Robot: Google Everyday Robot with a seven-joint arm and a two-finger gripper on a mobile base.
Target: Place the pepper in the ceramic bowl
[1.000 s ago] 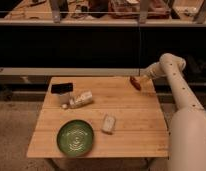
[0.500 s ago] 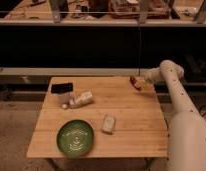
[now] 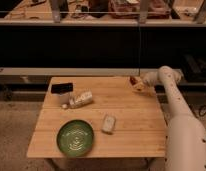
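Camera view from my station looks down on a wooden counter with dark shelving behind it. My arm comes in from the right side, pale and jointed, bending at an elbow near the counter's far right corner. The gripper sits at that corner, just over the back edge of the wood and pointing left. As far as I can make out, the fingers are by the pepper, a small dark red sliver poking out from the tip on the gripper's left side. I cannot tell how far open they are or whether they are pinched on it. The pepper lies on the counter.

I see the ceramic bowl well apart from it, near the front left of the counter: round, green, with pale swirl lines inside. Just to the right of the bowl lies a small pale block, close but not touching the rim. Farther back on the left a whitish bottle lies on its side, and a dark rectangular object stands just behind it near the back left corner.
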